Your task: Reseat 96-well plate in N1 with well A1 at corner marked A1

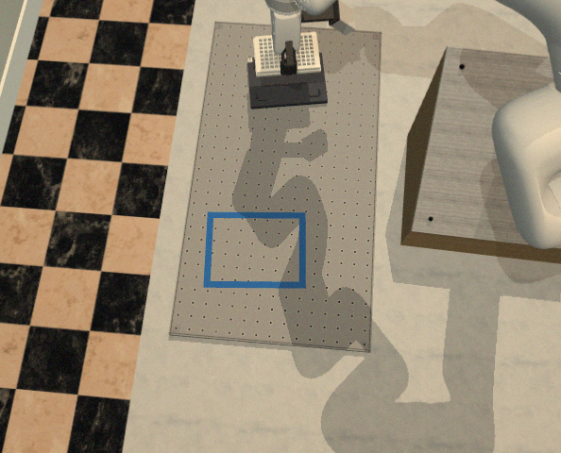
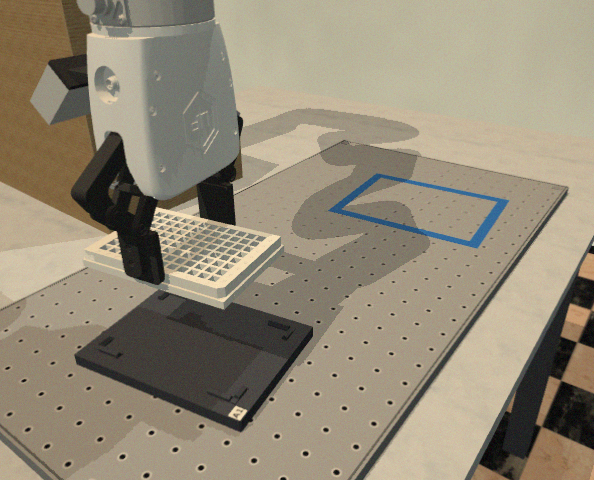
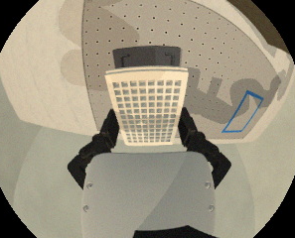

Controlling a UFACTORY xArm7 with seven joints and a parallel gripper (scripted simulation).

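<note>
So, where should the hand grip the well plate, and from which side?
From above, across its two long side walls at mid-length, as the hand grips the plate now. The walls are flat and parallel, and the open wells offer no hold.

"A1" label [image 2: 237, 411] on nest corner

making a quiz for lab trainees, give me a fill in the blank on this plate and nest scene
1. The gripper has its jaws shut on the ____.
2. The plate hangs ____ the dark nest, not touching it.
3. The taped outline on the deck is ____ in colour.
4. The nest's near corner label reads ____.

Missing words: plate; above; blue; A1
</note>
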